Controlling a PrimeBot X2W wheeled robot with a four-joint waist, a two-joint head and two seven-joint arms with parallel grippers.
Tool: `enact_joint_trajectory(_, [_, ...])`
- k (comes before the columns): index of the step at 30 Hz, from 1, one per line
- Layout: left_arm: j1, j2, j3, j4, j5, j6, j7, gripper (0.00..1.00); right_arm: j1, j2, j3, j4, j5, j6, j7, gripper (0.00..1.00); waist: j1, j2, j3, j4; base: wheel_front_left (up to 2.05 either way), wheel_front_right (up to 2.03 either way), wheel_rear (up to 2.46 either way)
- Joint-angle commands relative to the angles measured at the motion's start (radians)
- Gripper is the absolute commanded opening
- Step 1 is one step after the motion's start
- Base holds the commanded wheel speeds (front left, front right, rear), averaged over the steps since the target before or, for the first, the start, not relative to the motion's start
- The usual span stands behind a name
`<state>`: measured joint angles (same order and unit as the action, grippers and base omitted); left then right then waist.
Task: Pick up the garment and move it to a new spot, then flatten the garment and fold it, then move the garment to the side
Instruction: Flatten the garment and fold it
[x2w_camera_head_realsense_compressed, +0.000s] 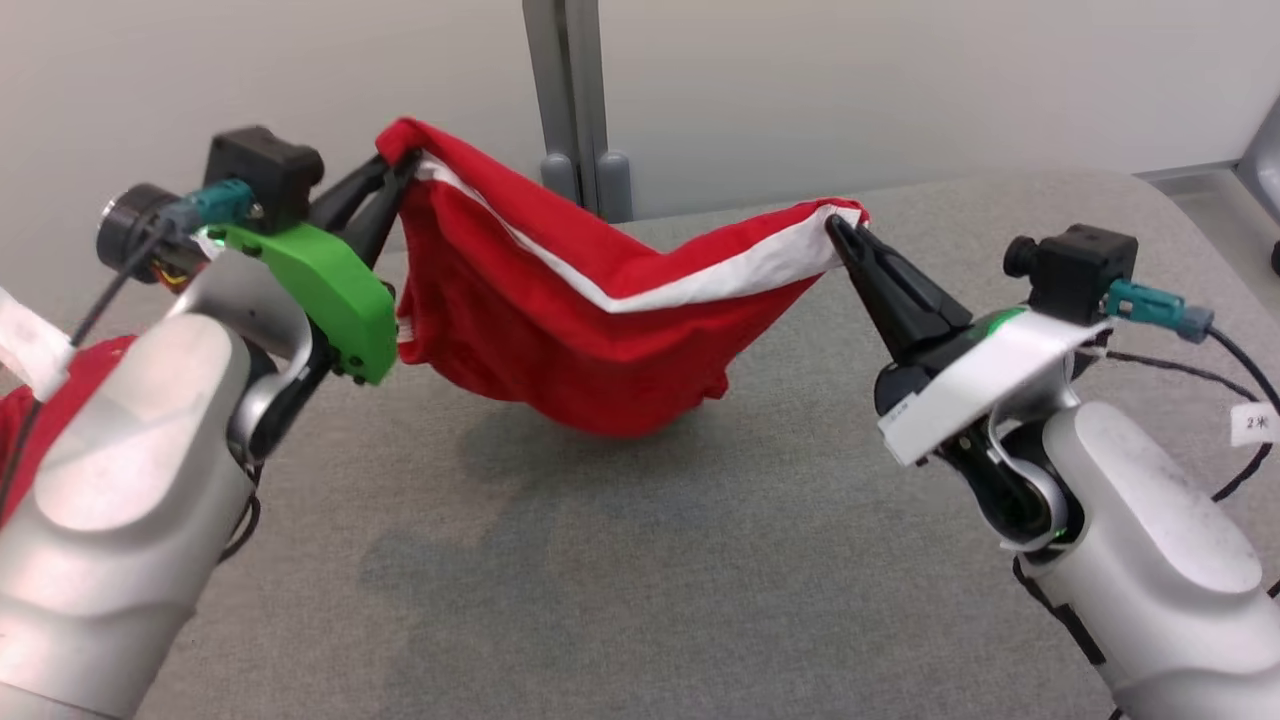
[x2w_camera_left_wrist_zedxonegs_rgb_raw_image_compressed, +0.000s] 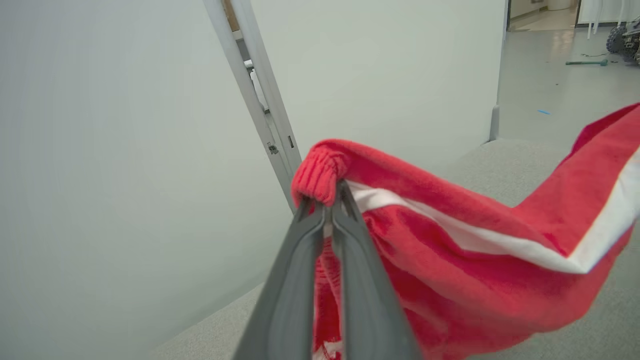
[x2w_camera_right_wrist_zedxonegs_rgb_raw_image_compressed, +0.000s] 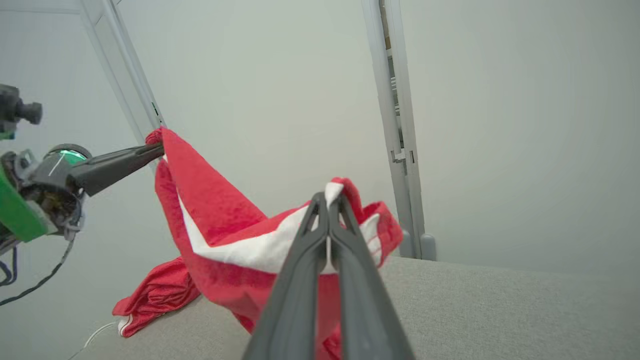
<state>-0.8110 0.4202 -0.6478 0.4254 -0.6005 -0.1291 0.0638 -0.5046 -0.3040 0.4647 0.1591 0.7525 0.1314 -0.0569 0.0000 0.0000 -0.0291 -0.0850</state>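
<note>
**A robotics test bay behind office partitions**

This looks like a robotics lab or test bay rather than a home or a shop. Plain pale partition panels (x2w_camera_head_realsense_compressed: 900, 80) wall off the work area, joined by a grey metal post (x2w_camera_head_realsense_compressed: 575, 100) with 2 rounded feet at its base. The work surface is a table (x2w_camera_head_realsense_compressed: 640, 560) covered in grey felt-like fabric. Past the end of the partition a smooth pale floor (x2w_camera_left_wrist_zedxonegs_rgb_raw_image_compressed: 540, 85) opens out. A long-handled tool (x2w_camera_left_wrist_zedxonegs_rgb_raw_image_compressed: 585, 62) and a scrap of blue tape (x2w_camera_left_wrist_zedxonegs_rgb_raw_image_compressed: 544, 111) lie on it, and a knobbly-tyred wheeled machine (x2w_camera_left_wrist_zedxonegs_rgb_raw_image_compressed: 620, 37) stands at the edge of view. A small black camera (x2w_camera_head_realsense_compressed: 1070, 265) with a teal plug and a loose black cable (x2w_camera_head_realsense_compressed: 1240, 360) with a paper tag (x2w_camera_head_realsense_compressed: 1255, 422) mark rigged test equipment.
</note>
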Motion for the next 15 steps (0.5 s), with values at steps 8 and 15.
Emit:
enact_joint_trajectory(8, [-0.105,0.004,0.037,-0.018,-0.097,0.001,0.057,0.0,-0.118,0.085,-0.096,0.094,0.024,-0.001,0.131,0.0,0.0,0.0,-0.058,0.026,0.0,0.0,0.0])
enact_joint_trajectory(15, [-0.098,0.008,0.026,-0.028,-0.118,0.001,0.08,0.0,-0.158,0.111,-0.167,0.154,-0.07,-0.001,0.268,0.0,0.0,0.0,-0.083,0.03,0.0,0.0,0.0])
